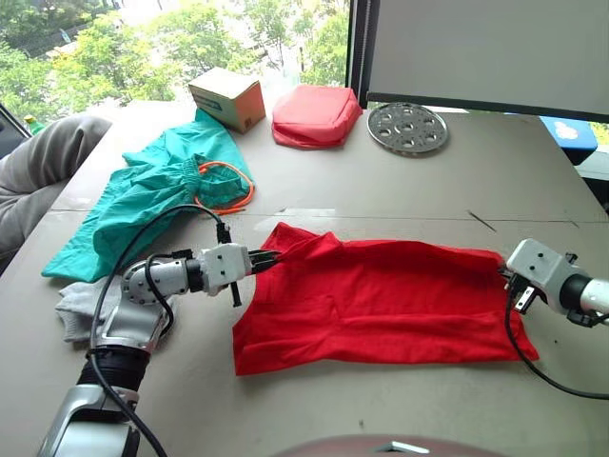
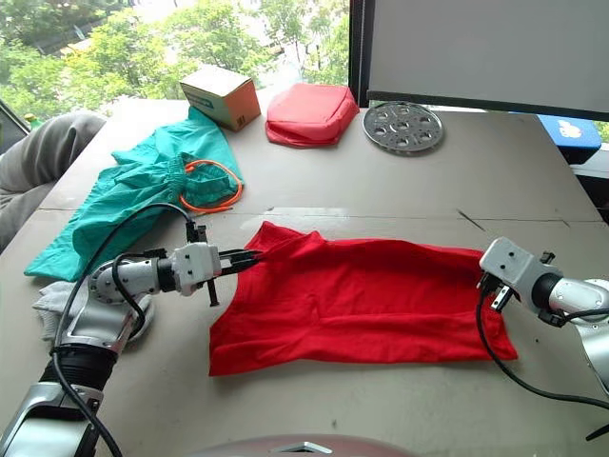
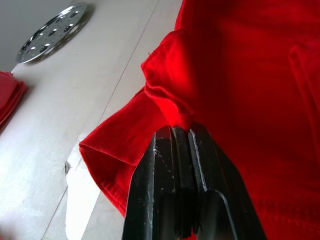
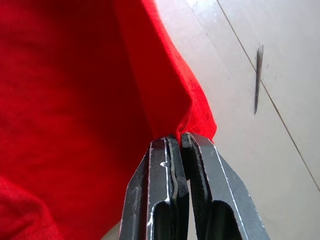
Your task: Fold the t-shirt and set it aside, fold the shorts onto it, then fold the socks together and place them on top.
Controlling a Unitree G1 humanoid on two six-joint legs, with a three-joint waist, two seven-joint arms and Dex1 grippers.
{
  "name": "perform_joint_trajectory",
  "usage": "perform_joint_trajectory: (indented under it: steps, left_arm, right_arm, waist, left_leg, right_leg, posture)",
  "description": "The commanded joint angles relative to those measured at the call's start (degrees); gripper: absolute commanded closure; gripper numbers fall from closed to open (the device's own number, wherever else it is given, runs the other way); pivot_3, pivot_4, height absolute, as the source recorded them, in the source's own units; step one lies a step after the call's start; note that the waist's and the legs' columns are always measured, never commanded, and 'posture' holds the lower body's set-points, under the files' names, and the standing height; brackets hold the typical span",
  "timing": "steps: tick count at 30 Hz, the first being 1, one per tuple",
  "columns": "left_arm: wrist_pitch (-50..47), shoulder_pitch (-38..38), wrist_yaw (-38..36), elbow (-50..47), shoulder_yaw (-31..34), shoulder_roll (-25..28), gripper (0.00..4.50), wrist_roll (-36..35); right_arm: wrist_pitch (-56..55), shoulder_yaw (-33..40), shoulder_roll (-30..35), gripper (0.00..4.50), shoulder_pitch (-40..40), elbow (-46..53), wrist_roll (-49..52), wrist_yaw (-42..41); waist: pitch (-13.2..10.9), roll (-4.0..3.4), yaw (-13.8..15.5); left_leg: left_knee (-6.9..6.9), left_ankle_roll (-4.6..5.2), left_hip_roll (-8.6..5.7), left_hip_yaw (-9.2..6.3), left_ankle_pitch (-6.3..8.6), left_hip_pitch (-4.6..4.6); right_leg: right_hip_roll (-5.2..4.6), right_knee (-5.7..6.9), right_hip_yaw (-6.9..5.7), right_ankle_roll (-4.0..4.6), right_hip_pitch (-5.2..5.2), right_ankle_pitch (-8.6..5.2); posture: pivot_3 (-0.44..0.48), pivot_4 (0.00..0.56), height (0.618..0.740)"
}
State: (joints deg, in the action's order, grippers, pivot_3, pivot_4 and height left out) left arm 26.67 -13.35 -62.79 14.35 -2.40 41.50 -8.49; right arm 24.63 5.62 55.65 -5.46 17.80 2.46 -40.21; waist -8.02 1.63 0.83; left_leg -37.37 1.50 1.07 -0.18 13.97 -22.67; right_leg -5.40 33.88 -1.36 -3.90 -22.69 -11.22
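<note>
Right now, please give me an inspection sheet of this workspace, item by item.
Surface: grey table, a dark scratch on it.
Job's things: t-shirt partly folded; shorts crumpled at far left; socks beside the left arm.
Clutter: cardboard box, red pouch, perforated metal disc.
Grippers: left gripper and right gripper each shut on a t-shirt edge.
Cables: black cable looping over the left arm.
Surroundings: window with trees; a person's leg at left.

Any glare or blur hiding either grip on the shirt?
Left eye view: window glare washes out the far table, not the t-shirt. Left wrist view: left gripper sharp, pinching cloth. Right wrist view: right gripper clear on the edge.
</note>
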Motion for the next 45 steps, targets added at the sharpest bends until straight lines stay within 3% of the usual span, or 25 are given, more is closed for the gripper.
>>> perform_joint_trajectory:
  steps: [1,14,17,23,28,33,45]
  left_arm:
    - [2.0,0.3,-0.6,-1.8,0.6,1.9,4.50,0.1]
    - [11.3,0.7,0.3,2.2,0.1,5.6,4.50,5.3]
    - [17.1,-2.1,6.5,5.7,1.5,5.3,4.50,10.4]
    - [13.5,-13.1,16.3,12.3,1.7,2.4,4.50,14.0]
    - [19.3,-21.2,23.7,17.8,-0.4,1.6,4.50,20.6]
    - [32.5,-16.5,25.3,18.4,-4.0,5.4,4.50,25.3]
    - [38.5,-14.3,29.5,21.9,-7.7,8.6,4.50,31.8]
  right_arm:
    - [-1.3,2.7,-0.1,4.31,0.4,0.7,-0.6,0.4]
    - [4.1,2.0,-1.0,4.31,-0.6,0.0,-3.1,2.5]
    - [3.9,2.0,-1.6,4.31,-0.8,0.1,-3.2,2.9]
    - [4.5,1.6,-4.3,4.31,4.0,-0.3,-2.6,3.9]
    - [5.4,1.1,-5.7,4.31,6.7,-0.8,-2.8,4.7]
    - [6.3,1.0,-5.4,4.31,4.1,1.0,-2.8,3.8]
    - [8.7,0.6,-5.2,4.31,1.4,3.9,-3.4,3.1]
  waist:
    - [0.0,0.00,0.0]
    - [0.0,-0.01,0.1]
    - [0.0,-0.01,0.1]
    - [0.0,0.03,0.2]
    - [0.0,0.09,0.1]
    - [0.0,0.04,-0.2]
    - [0.0,0.04,0.1]
  left_leg:
    - [0.00,0.00,0.07,0.02,0.00,0.03]
    - [0.17,-0.01,0.05,0.04,0.02,0.00]
    - [0.14,-0.01,0.08,0.05,0.02,0.00]
    - [0.07,-0.01,-0.07,0.01,0.02,0.00]
    - [0.09,-0.01,-0.13,-0.10,0.01,-0.07]
    - [0.31,-0.01,-0.12,0.04,0.02,0.05]
    - [0.02,-0.03,0.11,0.06,0.02,0.03]
  right_leg:
    - [0.00,0.00,-0.03,0.00,0.00,0.00]
    - [0.03,-0.08,-0.12,0.22,-0.02,0.11]
    - [0.02,-0.07,-0.12,0.13,-0.02,0.06]
    - [0.04,-0.02,-0.15,0.16,0.01,0.11]
    - [0.17,-0.04,-0.16,0.02,0.01,0.24]
    - [0.17,-0.07,-0.03,0.02,-0.01,0.26]
    - [0.10,0.00,-0.09,0.23,0.01,0.17]
  posture:
    - [0.000,0.150,0.739]
    - [0.000,0.150,0.739]
    - [0.000,0.150,0.739]
    - [0.000,0.150,0.739]
    - [0.000,0.150,0.739]
    - [0.000,0.150,0.739]
    - [0.000,0.150,0.739]
